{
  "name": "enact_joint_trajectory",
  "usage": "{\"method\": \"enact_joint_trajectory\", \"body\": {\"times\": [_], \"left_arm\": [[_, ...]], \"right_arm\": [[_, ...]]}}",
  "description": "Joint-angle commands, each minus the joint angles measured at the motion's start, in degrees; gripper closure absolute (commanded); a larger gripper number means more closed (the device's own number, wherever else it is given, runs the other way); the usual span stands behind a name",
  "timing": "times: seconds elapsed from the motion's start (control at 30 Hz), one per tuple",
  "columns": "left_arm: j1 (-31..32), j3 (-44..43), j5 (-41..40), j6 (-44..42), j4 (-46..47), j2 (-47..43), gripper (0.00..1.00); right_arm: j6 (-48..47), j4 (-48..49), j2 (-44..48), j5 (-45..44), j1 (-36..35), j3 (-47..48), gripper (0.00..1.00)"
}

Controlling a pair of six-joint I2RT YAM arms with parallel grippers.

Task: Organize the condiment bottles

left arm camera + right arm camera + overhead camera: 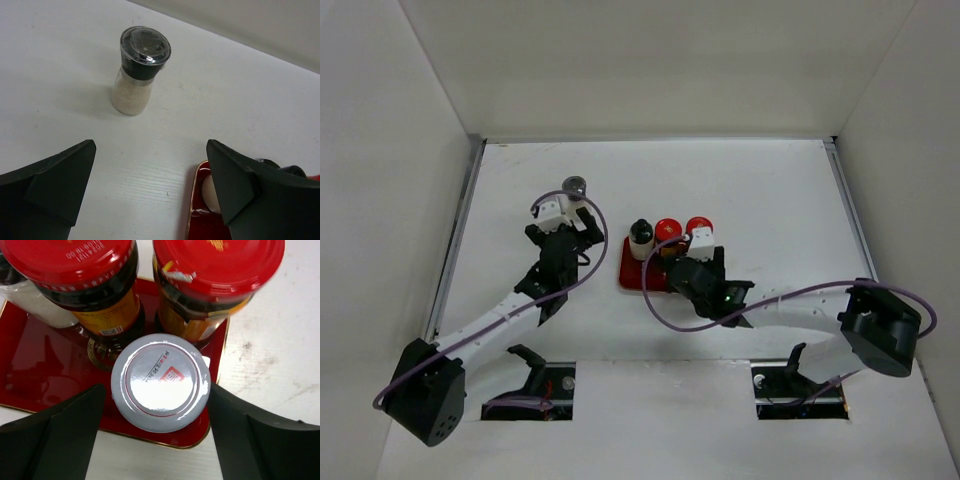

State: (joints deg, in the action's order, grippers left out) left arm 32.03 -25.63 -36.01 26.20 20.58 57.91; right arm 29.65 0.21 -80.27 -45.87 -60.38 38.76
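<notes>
On the red tray (pixel 632 278) near the middle of the table (pixel 770 200), the overhead view shows a black-capped shaker (pixel 641 238) at the tray's left end, a first red-capped jar (pixel 667 230) just beside it and a second red-capped jar (pixel 699 226) next along, all three upright in a row on the tray's far side. The right pincer (pixel 686 264) hangs over the tray's near side, close in front of that row. Off the tray, out past its far left corner, a grinder (pixel 577 186) stands alone on the table, with the left pincer (pixel 582 218) between it and the tray. From the left wrist, the grinder is upright, a clear body of pale grains under a black top. It stands beyond the wide-spread, empty jaws, and the tray's edge with a pale rounded bottle body shows at the lower right. From the right wrist, a silver-lidded jar (pixel 160 382) stands upright at the tray's near edge, just in front of the two brown red-capped jars. The jaws are spread to either side of its lid and a thin gap shows on one side. The shaker's pale body shows at the tray's far left.
</notes>
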Motion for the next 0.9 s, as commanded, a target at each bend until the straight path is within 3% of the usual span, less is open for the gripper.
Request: {"method": "enact_joint_trajectory", "body": {"times": [0.0, 0.07, 0.4, 0.6, 0.7, 0.83, 0.87], "left_arm": [[-2.01, -4.86, -0.38, 0.61, -1.94, 2.29, 0.05], [-3.86, -8.37, -0.12, 0.61, -4.92, 5.18, 0.04], [-11.86, -28.14, 7.44, -0.79, -11.61, 26.97, 0.05], [-14.67, -39.4, 8.5, -1.67, -15.65, 39.19, 0.09], [-14.85, -42.31, 8.59, -2.46, -16.27, 41.93, 0.2], [-13.89, -39.43, 7.54, -2.12, -15.93, 39.06, 0.57], [-13.54, -38.02, 6.92, -1.94, -15.49, 37.29, 0.61]], "right_arm": [[-0.73, 5.24, 1.16, -4.05, -0.92, 3.07, 0.07], [-0.73, 4.89, 4.23, -4.32, -1.19, 2.29, 0.0], [-2.14, 3.48, 23.57, -1.95, -2.33, -4.74, 0.0], [-3.28, 6.2, 25.86, -0.45, -2.33, -7.21, 0.0], [-3.72, 7.61, 25.78, 0.42, -2.06, -8.17, 0.0], [-3.72, 8.84, 26.13, 0.78, -0.84, -9.32, 0.0], [-3.81, 9.11, 26.22, 1.13, -0.57, -9.49, 0.0]]}}
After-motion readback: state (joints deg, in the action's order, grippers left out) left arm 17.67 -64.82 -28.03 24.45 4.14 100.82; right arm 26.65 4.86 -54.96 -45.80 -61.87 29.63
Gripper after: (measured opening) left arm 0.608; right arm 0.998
